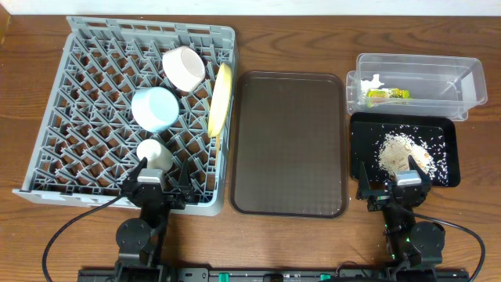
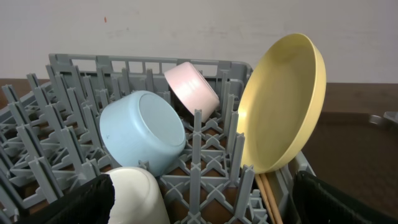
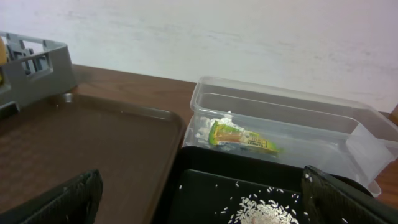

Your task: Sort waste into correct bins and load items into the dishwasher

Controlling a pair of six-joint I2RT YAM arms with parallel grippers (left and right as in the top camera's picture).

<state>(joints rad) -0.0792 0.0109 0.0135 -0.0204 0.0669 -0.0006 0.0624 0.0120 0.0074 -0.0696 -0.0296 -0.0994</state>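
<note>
The grey dish rack (image 1: 78, 94) holds the white bowl (image 1: 183, 67), the light blue bowl (image 1: 154, 107), the cream cup (image 1: 155, 153) and the yellow plate (image 1: 220, 98) on edge. In the left wrist view the plate (image 2: 283, 106), blue bowl (image 2: 142, 130), other bowl (image 2: 191, 90), cup (image 2: 138, 198) and chopsticks (image 2: 268, 198) show. The clear tub (image 1: 462, 74) holds the wrapper (image 1: 387, 95) and tissue (image 1: 371, 81). The black tray (image 1: 362, 133) holds rice (image 1: 403, 150). My left gripper (image 2: 199, 205) is open at the rack's near edge. My right gripper (image 3: 202, 199) is open over the black tray's near edge.
A large brown serving tray (image 1: 290, 141) lies between the rack and the bins; it also shows in the right wrist view (image 3: 87, 143). The clear tub (image 3: 298, 118) stands behind the black tray (image 3: 205, 168). The wooden table (image 1: 477, 219) runs around all.
</note>
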